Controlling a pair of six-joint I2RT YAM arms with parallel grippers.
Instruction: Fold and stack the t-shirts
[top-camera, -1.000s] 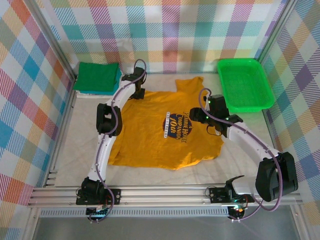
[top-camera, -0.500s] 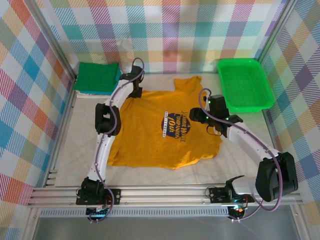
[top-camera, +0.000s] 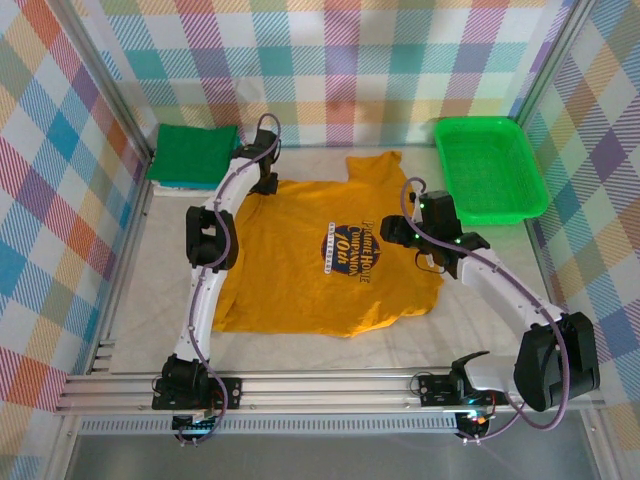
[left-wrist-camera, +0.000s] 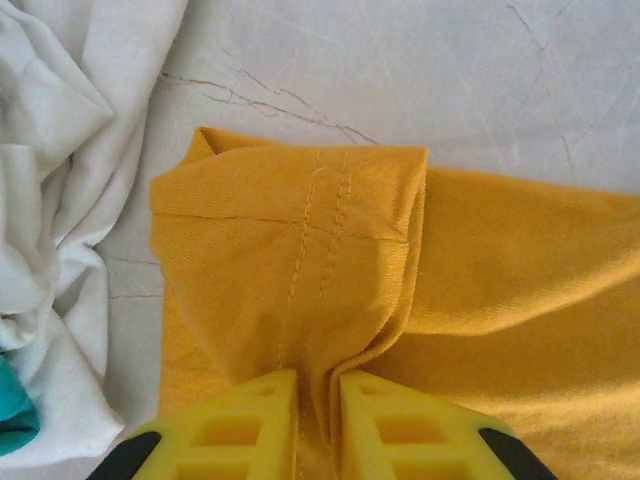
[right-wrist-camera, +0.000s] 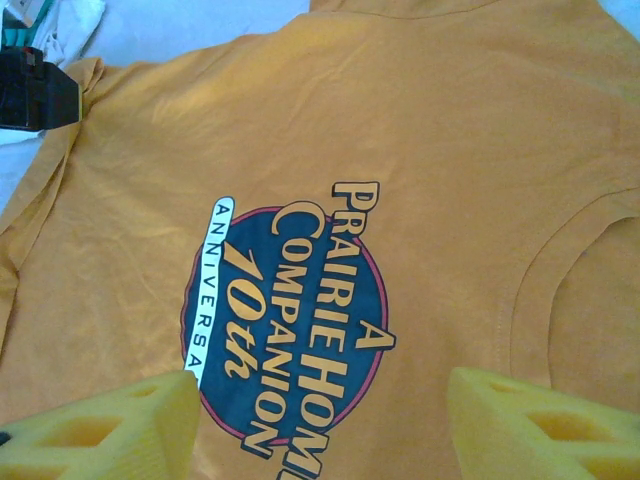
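A mustard-yellow t-shirt (top-camera: 320, 270) lies spread face up in the middle of the table, its dark-blue logo (top-camera: 348, 247) showing. At the shirt's far-left hem corner, my left gripper (top-camera: 266, 181) is shut on a bunched fold of the hem (left-wrist-camera: 300, 250), and the cloth is pinched between the yellow fingers (left-wrist-camera: 235, 425). My right gripper (top-camera: 404, 233) hangs open above the shirt's right side, with the logo (right-wrist-camera: 285, 320) between its spread fingertips (right-wrist-camera: 110, 430). A folded dark-green t-shirt (top-camera: 196, 152) tops a stack at the back left, with a teal edge (top-camera: 183, 184) beneath it.
A bright green mesh tray (top-camera: 488, 168) stands at the back right. White cloth (left-wrist-camera: 60, 200) and a teal corner (left-wrist-camera: 12, 412) lie just left of the held hem corner. Checked walls close in the back and both sides. The left arm's dark link (right-wrist-camera: 35, 90) shows beyond the shirt.
My left gripper has drawn the hem corner a little toward the back left, and the shirt has shifted with it. The right gripper has hardly moved.
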